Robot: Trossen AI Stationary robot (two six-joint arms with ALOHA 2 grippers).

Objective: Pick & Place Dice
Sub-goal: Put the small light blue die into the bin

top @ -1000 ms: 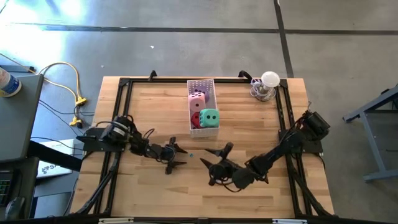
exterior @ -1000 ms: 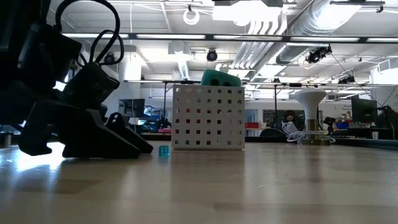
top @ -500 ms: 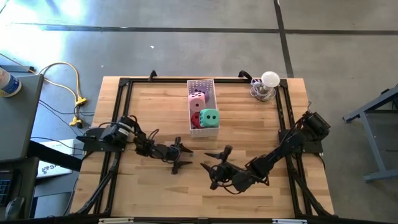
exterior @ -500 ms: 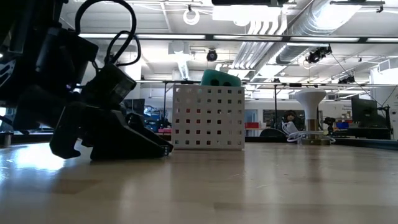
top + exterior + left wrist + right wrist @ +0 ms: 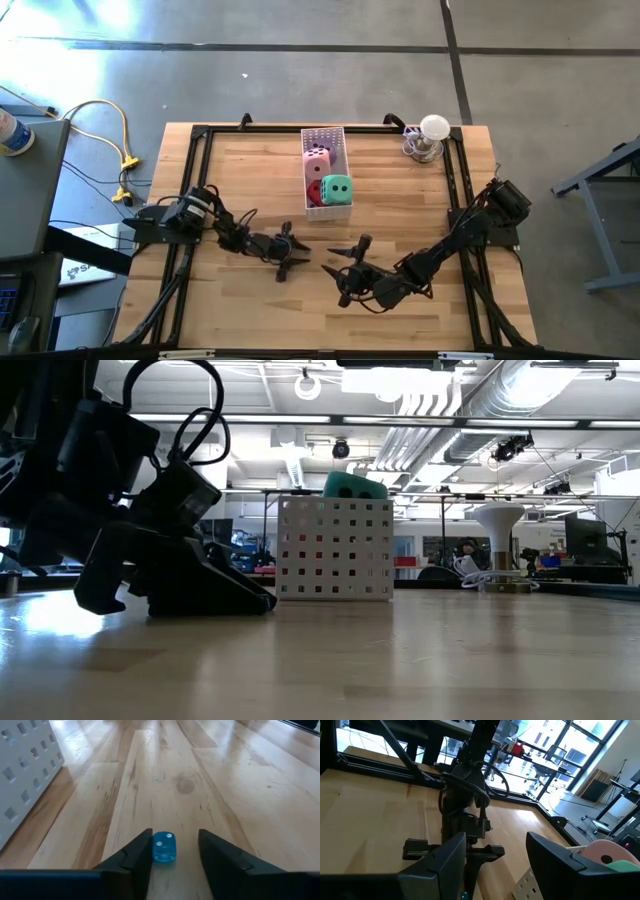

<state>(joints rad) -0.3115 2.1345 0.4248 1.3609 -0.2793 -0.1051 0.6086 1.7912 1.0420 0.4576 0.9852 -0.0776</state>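
The left gripper [image 5: 291, 253] lies low on the table, just in front of the white perforated tray [image 5: 326, 172], which holds pink [image 5: 317, 158], red [image 5: 316, 191] and green [image 5: 337, 188] dice. The right gripper [image 5: 350, 265] waits beside it, jaws parted and empty.

Low view: the left arm hides anything at its tips; only the green die [image 5: 353, 485] shows above the tray.

Left wrist view: a small blue translucent die [image 5: 163, 847] sits between the part-open fingers [image 5: 134, 856], near one, not yet clamped.

Right wrist view: nothing held.

This looks like the grasping step; next, close squarely and lift toward the tray.
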